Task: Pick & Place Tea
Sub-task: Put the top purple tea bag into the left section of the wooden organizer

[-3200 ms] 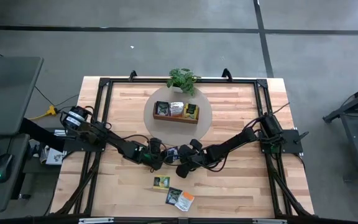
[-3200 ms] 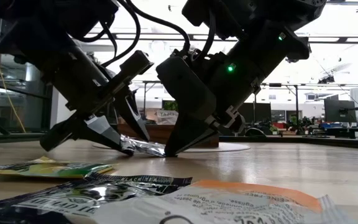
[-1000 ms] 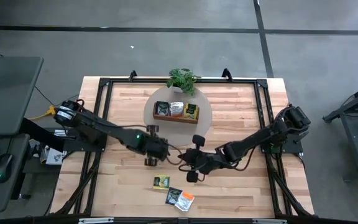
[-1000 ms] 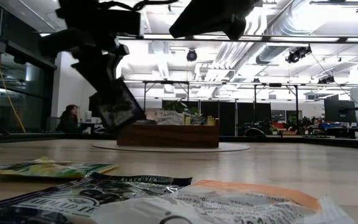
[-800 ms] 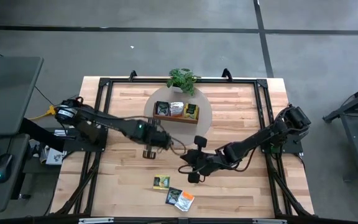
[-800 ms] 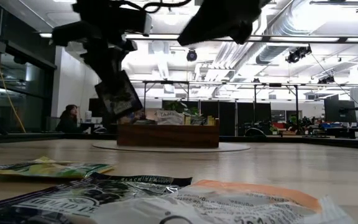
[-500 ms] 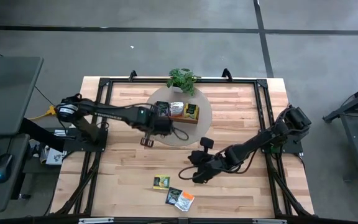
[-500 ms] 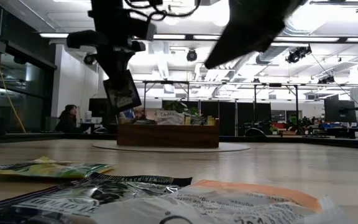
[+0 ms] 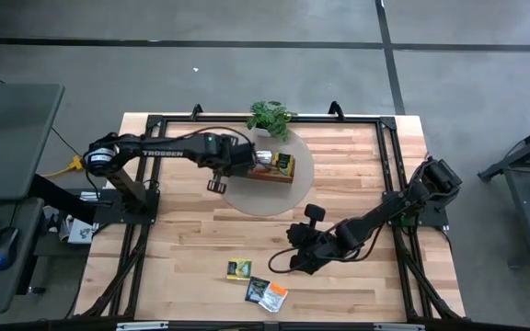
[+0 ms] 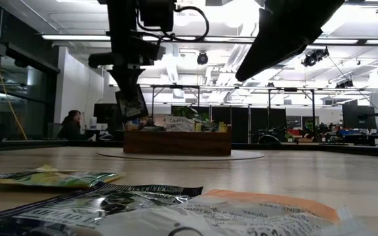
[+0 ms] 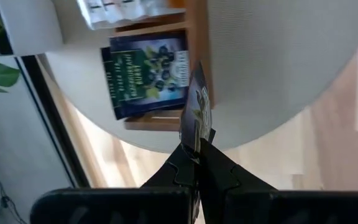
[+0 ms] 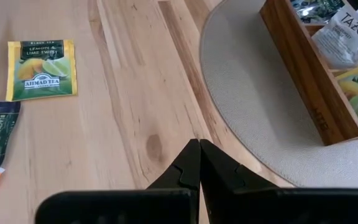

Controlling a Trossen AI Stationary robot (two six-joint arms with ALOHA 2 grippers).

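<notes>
Since a second ago your left gripper [image 11: 197,144] has carried its pinched tea bag [image 11: 197,115] up-frame over the tray [image 9: 261,175]; lower, release. Right gripper [image 12: 199,163] hovers closed, empty.

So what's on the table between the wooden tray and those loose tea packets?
Only bare wood and mat edge lie between tray and loose sachets; the right gripper hangs beside that stretch, per the high view.

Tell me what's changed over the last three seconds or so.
The left tool, shut on a dark sachet, lifted it off the table centre and carried it to the wooden tray. The right tool, shut and empty, pulled back toward its side. The three sachets at the near edge stayed put.
</notes>
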